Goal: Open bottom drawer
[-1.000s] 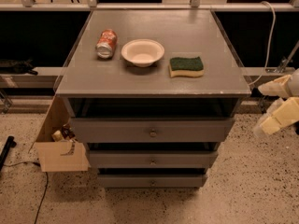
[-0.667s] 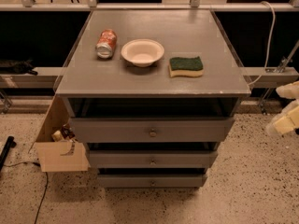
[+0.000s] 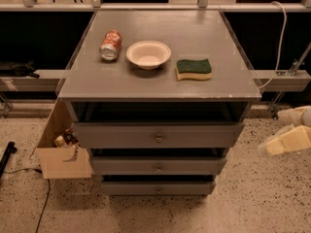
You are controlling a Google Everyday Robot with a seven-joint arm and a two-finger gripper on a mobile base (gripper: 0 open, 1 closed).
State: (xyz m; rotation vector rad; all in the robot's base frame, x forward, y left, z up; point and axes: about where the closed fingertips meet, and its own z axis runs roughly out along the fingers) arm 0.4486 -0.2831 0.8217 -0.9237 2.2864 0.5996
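Grey three-drawer cabinet (image 3: pixel 194 38), bottom drawer (image 3: pixel 131 188) closed at its base. The gripper (image 3: pixel 286 141) hangs well off the cabinet's right side, spread or pressed together I cannot tell; the tiny knob (image 3: pixel 158 190) could easily slip from its grasp.

The bottom drawer (image 3: pixel 131 187) shows a thin, flat grey front with a tiny round metal knob (image 3: pixel 159 190) at its centre. It sits level, looks closed, and lies just above the floor (image 3: pixel 243 212). The claw (image 3: pixel 286 142) hangs well apart, up to its right.
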